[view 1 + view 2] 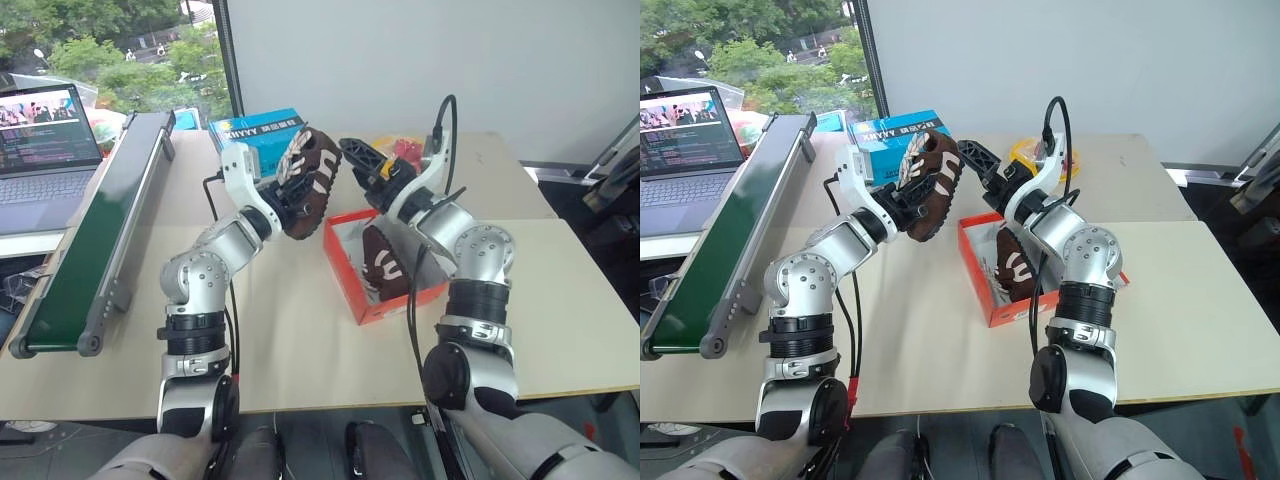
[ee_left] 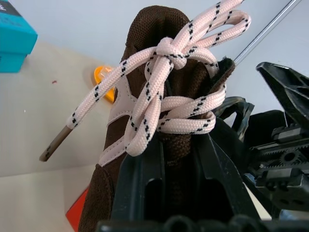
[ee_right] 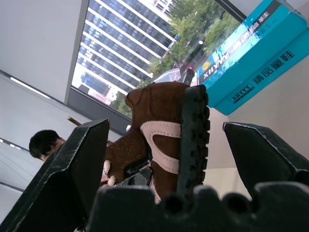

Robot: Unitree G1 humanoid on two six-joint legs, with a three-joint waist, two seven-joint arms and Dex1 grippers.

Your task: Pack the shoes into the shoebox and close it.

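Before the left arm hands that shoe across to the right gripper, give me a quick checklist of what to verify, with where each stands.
1. Left gripper shut on the raised shoe: ok.
2. Right gripper open, fingers apart on either side of the shoe's end: ok.
3. Right gripper touching the shoe: cannot tell.
4. Other shoe already in the shoebox: ok.
5. Room left in the shoebox beside that shoe: cannot tell, the right arm covers part of it.
6. Loose lace clear of both grippers: not ok, its loops lie against the left gripper's fingers.
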